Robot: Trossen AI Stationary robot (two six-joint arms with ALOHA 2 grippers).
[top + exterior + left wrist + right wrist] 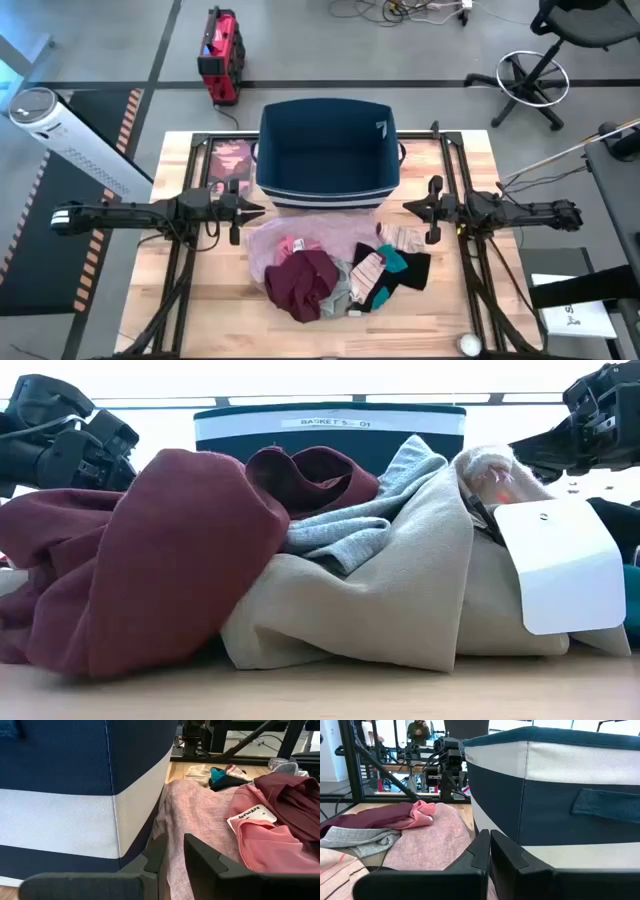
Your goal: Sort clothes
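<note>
Left gripper (pixel 258 209): left of the bin (pixel 330 190), fingers slightly apart, holding nothing.
Clothes (pixel 335 268): heaped in front of the bin, pale pink edge touching its base.
Right gripper (pixel 408 207): right of the bin, fingers together, empty.

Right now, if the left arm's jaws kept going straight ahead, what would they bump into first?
Probably the pale pink garment lying just ahead of the left gripper, right beside the navy bin. Depth is hard to judge, so it might brush the bin's corner.
</note>
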